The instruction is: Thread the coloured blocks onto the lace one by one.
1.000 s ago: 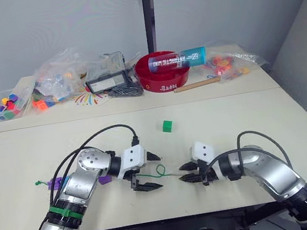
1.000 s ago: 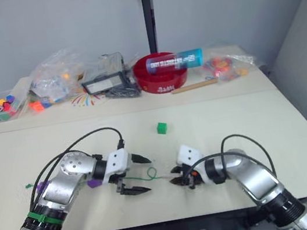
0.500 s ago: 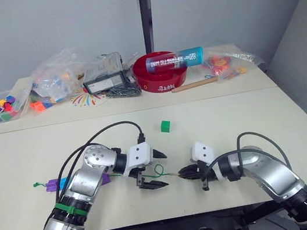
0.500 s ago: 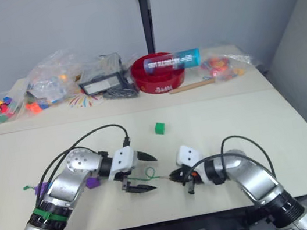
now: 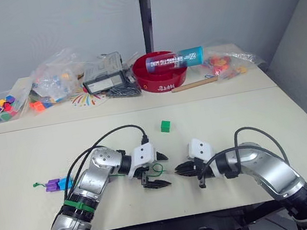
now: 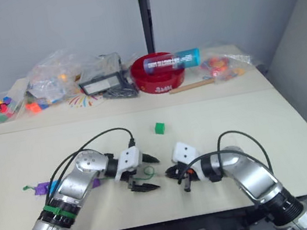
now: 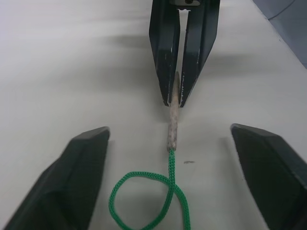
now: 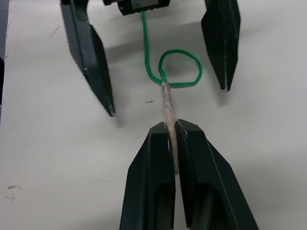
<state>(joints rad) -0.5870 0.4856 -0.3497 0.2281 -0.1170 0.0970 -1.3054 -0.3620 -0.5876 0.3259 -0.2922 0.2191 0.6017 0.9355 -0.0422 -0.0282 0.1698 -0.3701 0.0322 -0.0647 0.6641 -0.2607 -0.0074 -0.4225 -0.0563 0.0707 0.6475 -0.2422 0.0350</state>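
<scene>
Right wrist view: right gripper (image 8: 170,125) clenched on lace (image 8: 163,72) stiff tip; left gripper (image 7: 170,143) released (straddling loop). Risk: shallow pinch, tip slips free.

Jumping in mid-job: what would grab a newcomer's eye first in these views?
The two grippers meet nose to nose at the near middle of the table: the right gripper is shut on the lace's pale tip, and the left gripper stands open around the lace, which curls into a small loop there. A lone green block sits farther back, and a red bowl stands amid clutter along the far edge.
</scene>
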